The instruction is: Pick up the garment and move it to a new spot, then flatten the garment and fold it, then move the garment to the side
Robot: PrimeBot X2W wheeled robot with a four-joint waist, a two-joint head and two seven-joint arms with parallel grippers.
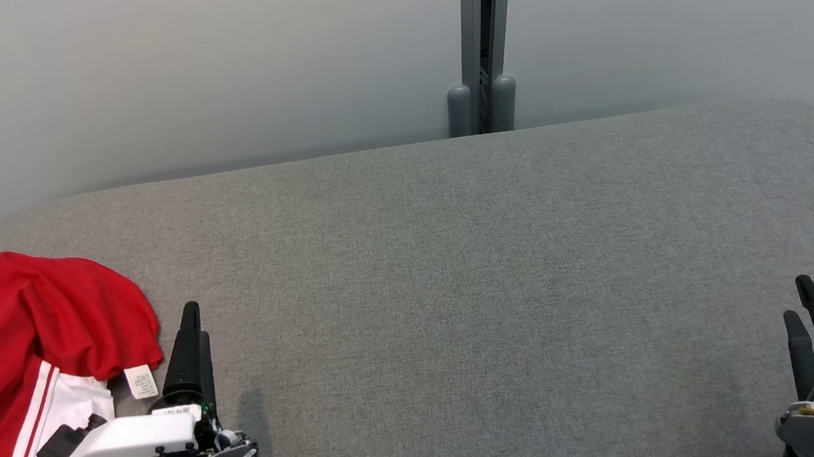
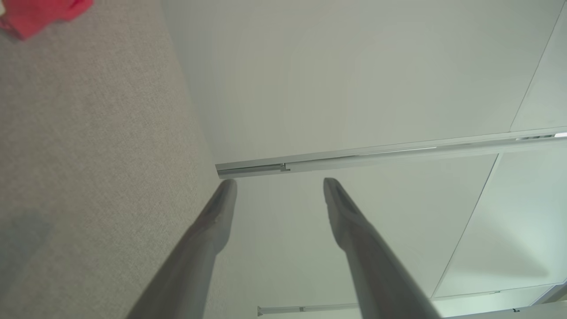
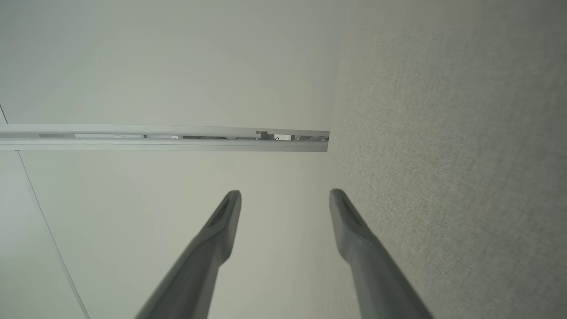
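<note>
Surface: the grey fabric-covered table point(image 1: 453, 254) is spanning the head view, with pale wall panels and a grey post point(image 1: 483, 45) standing behind it at 12 o'clock.

Task item: the garment point(image 1: 25, 328) is lying crumpled at 8 o'clock of the head view, at the table's left end. It is showing red cloth folded over a white panel with red stripes, and a small white label point(image 1: 141, 382) is hanging out at its right edge. In the left wrist view a red corner of it is showing at 10 o'clock.

Left side: I am holding my left gripper point(image 1: 196, 322) just beside the garment, at its 3 o'clock, close to the label but apart from the cloth. Its fingers point(image 2: 354, 221) are standing spread, with nothing between them.

Right side: I am holding my right gripper point(image 1: 796, 297) at 4 o'clock of the head view, well apart from the garment. Its fingers point(image 3: 354, 230) are likewise standing apart and gripping nothing.
</note>
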